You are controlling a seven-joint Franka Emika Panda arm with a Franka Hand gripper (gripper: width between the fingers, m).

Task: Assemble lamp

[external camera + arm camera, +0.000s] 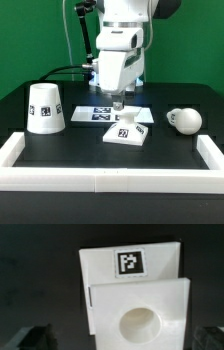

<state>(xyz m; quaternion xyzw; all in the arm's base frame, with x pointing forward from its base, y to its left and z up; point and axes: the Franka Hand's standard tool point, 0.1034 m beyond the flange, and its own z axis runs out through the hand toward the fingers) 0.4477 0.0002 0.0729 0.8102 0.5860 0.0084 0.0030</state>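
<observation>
Exterior view counts three lamp parts on the black tabletop (pixel 70 150): one square base (pixel 127 131), one shade (pixel 45 107) standing well apart from the base toward the exterior view's left, and one bulb (pixel 185 120) lying toward the exterior view's right of the base. One marker board (pixel 98 113) lies just behind the base. The pincer (pixel 118 104) hangs just over the base. Only the wrist view shows the base's round socket (pixel 140 325), one tag (pixel 128 262), and two dark fingertips (pixel 35 336) spread wide either side of the base, gripping nothing.
</observation>
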